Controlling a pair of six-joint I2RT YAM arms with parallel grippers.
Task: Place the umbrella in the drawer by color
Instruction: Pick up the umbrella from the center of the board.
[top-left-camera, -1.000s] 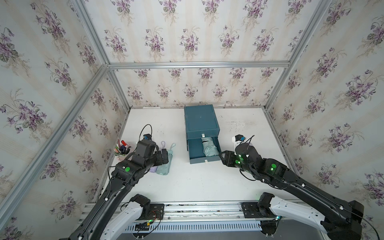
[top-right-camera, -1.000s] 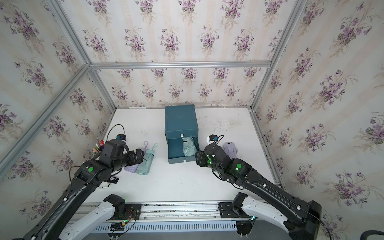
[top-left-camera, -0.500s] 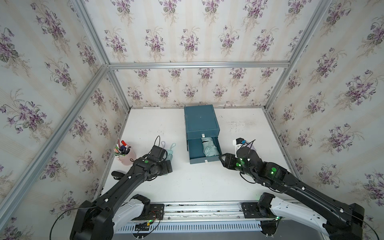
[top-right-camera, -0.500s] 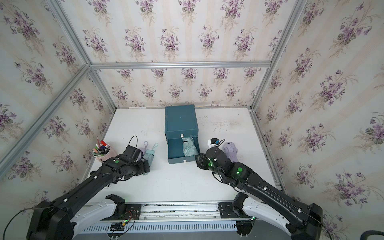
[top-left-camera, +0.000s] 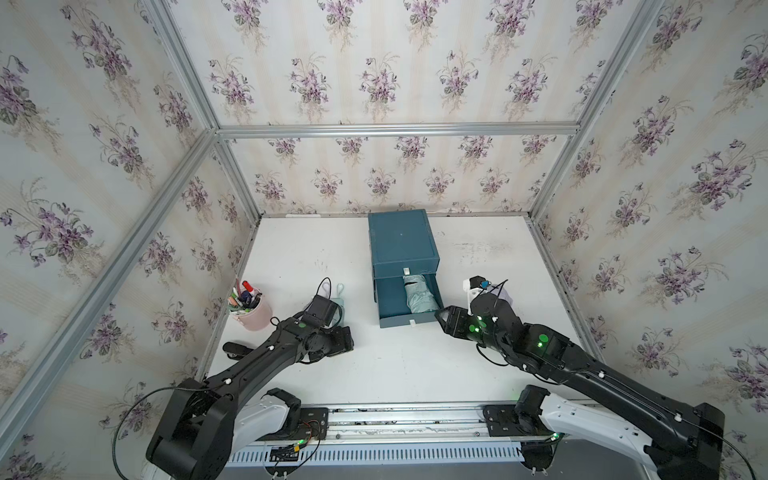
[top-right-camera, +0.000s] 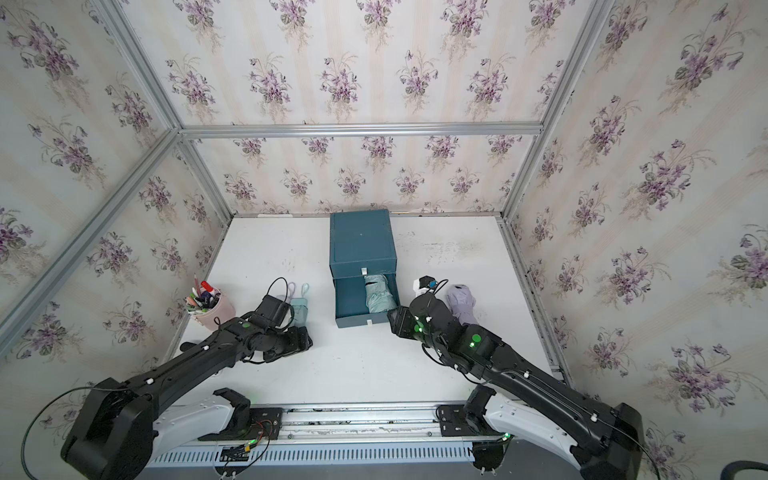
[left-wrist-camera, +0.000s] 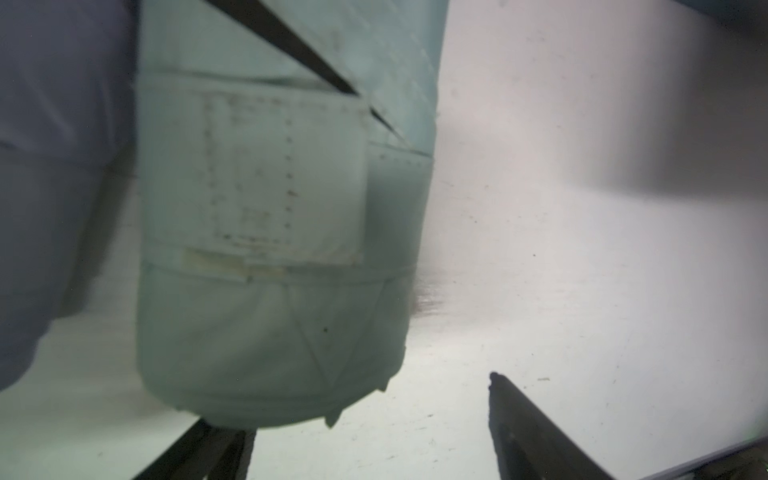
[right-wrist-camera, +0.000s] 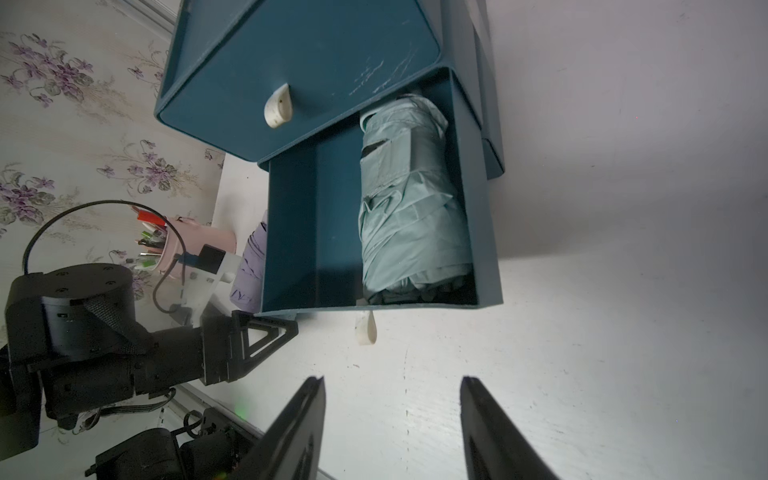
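Mint umbrella (left-wrist-camera: 270, 332) — stitched closure strap of the same mint fabric

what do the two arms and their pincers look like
The left arm and right arm are matte black with white base segments and small green lights. A looping black cable reaches each wrist. The left pincer and right pincer have flat, tapered black fingers.

Pen cup (top-left-camera: 254, 316): pink, upright, near the table's left edge, close to the wall.
Pens (top-left-camera: 244, 293): several, mixed colours, standing in the cup.
Table (top-left-camera: 395, 365): white, faintly scuffed.
Walls (top-left-camera: 374, 83): purple floral wallpaper.
Frame bars (top-left-camera: 395, 131): aluminium, along the wall joints.
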